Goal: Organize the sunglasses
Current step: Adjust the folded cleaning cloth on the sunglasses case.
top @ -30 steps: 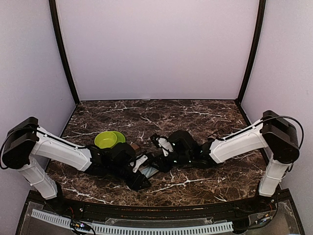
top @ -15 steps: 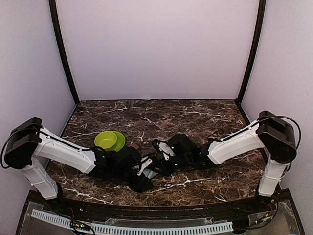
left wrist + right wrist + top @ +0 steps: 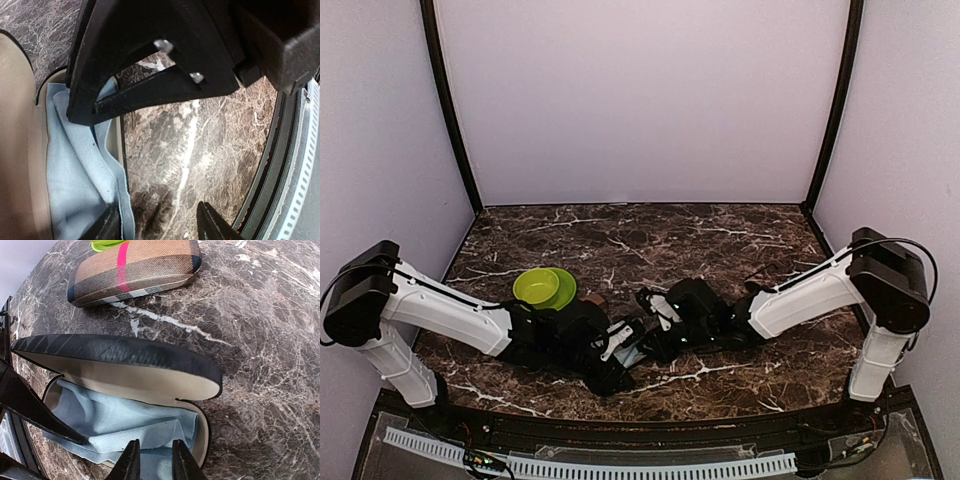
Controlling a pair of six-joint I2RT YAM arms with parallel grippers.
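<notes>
Against the frame one second earlier, the left claw point(image 3: 160, 226) and the right claw point(image 3: 152, 461) have both slid slightly rightward and lower in the top view, and the right claw has narrowed. Its black fingers now stand part open with a clear gap between them, low over the crumpled light blue cloth point(image 3: 115, 425); you cannot tell whether they pinch it. The left claw is spread, straddling the rim of the open case point(image 3: 120, 357), an oblong black textured shell lined in smooth beige. At the upper left of the right wrist view lies a closed case point(image 3: 135, 270) in tan plaid with a pink stripe. The desk point(image 3: 720, 230) is glossy brown marble veined in white. The sunglasses cannot be made out in any view.
</notes>
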